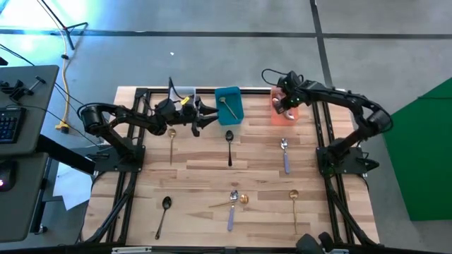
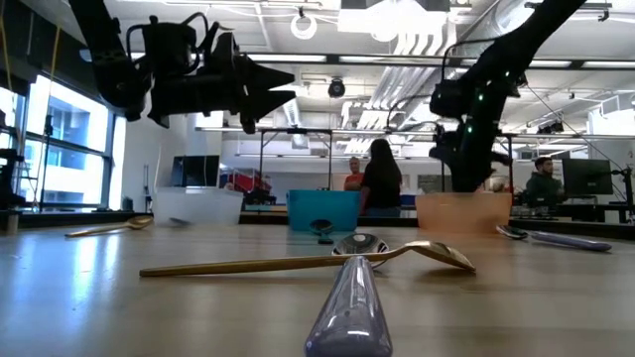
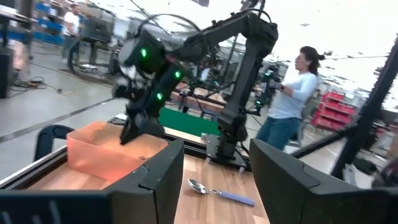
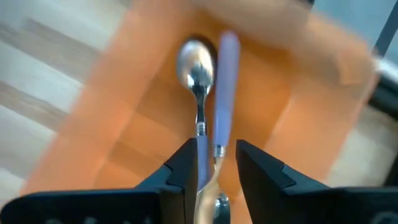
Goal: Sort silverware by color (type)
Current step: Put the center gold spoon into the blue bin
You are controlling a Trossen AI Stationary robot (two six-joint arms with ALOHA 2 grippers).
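My right gripper point(image 1: 286, 104) hangs over the orange bin point(image 1: 284, 113), fingers open point(image 4: 217, 165). Below and between the fingers, two silver spoons with lavender handles point(image 4: 198, 68) point(image 4: 227, 81) lie head to tail in the bin. My left gripper point(image 1: 207, 118) is open and empty point(image 3: 214, 180), raised above the table beside the teal bin point(image 1: 229, 104), which holds a gold spoon point(image 1: 226, 107). Loose on the table lie a gold spoon point(image 1: 171, 141), a black spoon point(image 1: 229, 146), a silver spoon point(image 1: 284, 155), another black spoon point(image 1: 164, 212), a silver spoon crossing a gold one point(image 1: 233, 203) and a gold spoon point(image 1: 294, 206). My right gripper points down into the orange bin, with the two spoon handles showing in the gap between its fingers point(image 4: 186, 171). I cannot tell whether the fingers touch either spoon.
A clear bin point(image 1: 185, 94) stands at the far edge, left of the teal bin. The three bins line the table's far side. Black frame rails run along the left and right edges. In the low view, people stand in the room beyond the table.
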